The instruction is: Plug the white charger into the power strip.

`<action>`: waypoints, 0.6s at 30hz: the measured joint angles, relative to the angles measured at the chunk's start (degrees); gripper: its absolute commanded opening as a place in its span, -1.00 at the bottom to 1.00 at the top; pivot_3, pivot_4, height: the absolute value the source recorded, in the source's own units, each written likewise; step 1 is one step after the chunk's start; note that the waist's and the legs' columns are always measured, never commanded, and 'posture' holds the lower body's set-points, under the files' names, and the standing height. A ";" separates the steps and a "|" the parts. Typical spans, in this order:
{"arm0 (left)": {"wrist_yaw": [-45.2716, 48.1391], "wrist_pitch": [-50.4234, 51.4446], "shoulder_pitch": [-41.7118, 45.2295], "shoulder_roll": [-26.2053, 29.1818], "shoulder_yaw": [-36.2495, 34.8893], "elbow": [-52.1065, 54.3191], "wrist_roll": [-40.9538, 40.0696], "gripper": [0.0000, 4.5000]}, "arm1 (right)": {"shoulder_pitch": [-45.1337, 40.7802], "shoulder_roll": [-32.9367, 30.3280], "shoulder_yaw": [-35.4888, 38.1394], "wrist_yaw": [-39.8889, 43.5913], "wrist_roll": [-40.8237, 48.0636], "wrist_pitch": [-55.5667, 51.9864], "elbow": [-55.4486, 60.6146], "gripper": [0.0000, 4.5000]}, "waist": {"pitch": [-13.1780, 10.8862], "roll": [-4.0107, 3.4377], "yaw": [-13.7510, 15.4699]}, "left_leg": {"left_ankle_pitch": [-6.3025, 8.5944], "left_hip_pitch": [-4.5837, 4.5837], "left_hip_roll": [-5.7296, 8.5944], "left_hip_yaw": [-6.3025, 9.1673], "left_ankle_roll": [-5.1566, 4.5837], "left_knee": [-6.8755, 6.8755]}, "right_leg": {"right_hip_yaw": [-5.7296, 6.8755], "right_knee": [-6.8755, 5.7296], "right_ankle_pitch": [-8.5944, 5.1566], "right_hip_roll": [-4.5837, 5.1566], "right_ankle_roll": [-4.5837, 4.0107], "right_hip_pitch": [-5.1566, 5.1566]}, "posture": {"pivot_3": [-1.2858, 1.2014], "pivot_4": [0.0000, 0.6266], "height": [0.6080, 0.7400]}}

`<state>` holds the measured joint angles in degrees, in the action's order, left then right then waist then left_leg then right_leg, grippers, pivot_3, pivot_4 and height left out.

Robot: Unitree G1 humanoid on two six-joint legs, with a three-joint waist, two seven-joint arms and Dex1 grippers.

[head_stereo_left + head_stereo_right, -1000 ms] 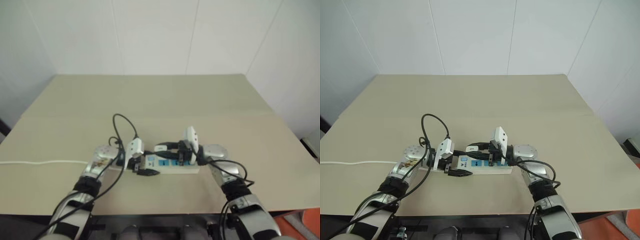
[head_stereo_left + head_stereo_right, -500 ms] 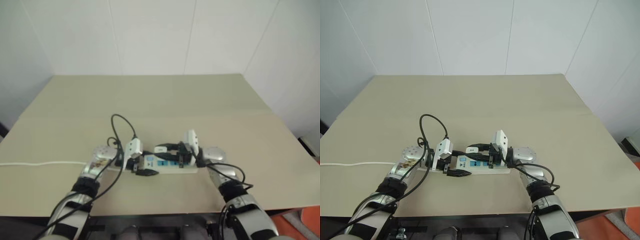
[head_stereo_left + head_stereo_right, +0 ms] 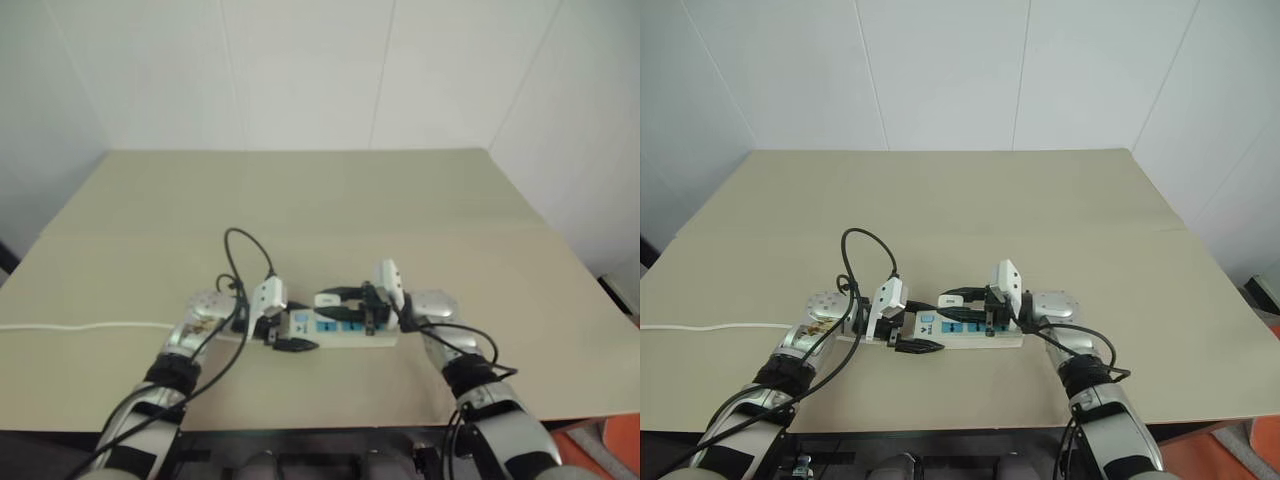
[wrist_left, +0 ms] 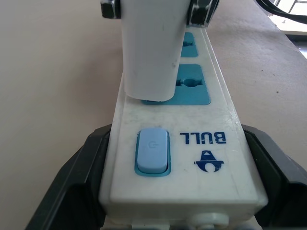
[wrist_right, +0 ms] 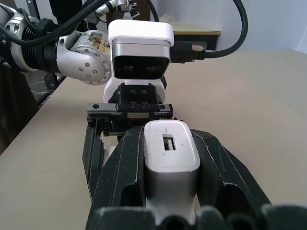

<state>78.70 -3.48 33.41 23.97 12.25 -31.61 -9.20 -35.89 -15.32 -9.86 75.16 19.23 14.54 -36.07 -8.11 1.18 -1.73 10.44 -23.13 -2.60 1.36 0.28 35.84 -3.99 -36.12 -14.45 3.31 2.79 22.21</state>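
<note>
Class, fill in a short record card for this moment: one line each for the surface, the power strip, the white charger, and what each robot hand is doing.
surface: beige table
power strip: flat on the table, blue switch at its left-hand end
white charger: upright over the socket nearest the switch; seating depth unclear
left hand: shut on the power strip's switch end
right hand: shut on the white charger from both sides

A wide beige table (image 3: pixel 1040 210) carries the power strip (image 3: pixel 958 332), which lies flat on it between the left gripper (image 3: pixel 908 338) and the right gripper (image 3: pixel 952 300). A thin white cord (image 3: pixel 710 326) trails across the tabletop beyond the left gripper's arm.
</note>
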 measured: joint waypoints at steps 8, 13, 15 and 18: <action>-0.09 0.01 -0.02 0.15 -0.03 -0.01 0.00 0.47 | -1.43 0.02 -0.73 0.71 -0.15 0.09 -1.72 -0.49 | 0.00 0.00 -0.15 | 0.00 0.04 0.00 0.00 0.00 0.00 | 0.00 -0.02 0.00 0.00 -0.01 -0.02 | 0.03 -0.52 1.00; 0.00 0.00 -0.12 0.57 -0.09 0.00 -0.07 0.47 | -1.72 0.83 -0.94 0.38 -1.09 0.01 -2.28 -0.49 | 0.01 0.00 -0.48 | 0.00 0.05 -0.01 0.00 0.00 0.00 | -0.01 -0.03 0.00 0.00 -0.01 -0.02 | 0.03 -0.52 1.00; 0.04 -0.02 -0.30 0.87 -0.21 0.00 -0.17 0.47 | -1.72 1.31 -0.93 -0.03 -1.36 -0.05 -2.39 -0.49 | 0.02 0.00 -0.60 | 0.00 0.11 -0.01 -0.01 0.00 0.00 | -0.01 -0.05 0.00 0.00 -0.01 -0.06 | 0.03 -0.52 1.00; 0.01 -0.02 -0.49 1.01 -0.33 0.01 -0.16 0.47 | -1.79 1.57 -0.93 -0.24 -1.97 -0.20 -2.37 -0.49 | 0.05 0.00 -0.74 | 0.00 0.21 -0.01 -0.02 0.00 -0.02 | -0.03 -0.06 0.00 -0.01 -0.01 -0.12 | 0.03 -0.52 1.00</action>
<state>78.72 -3.50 32.92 24.99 11.92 -31.59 -9.35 -37.69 -13.75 -10.79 74.92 17.26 14.34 -38.44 -8.07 1.19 -2.47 10.44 -22.92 -2.61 1.34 0.27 35.82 -4.03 -36.19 -14.45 3.30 2.78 22.09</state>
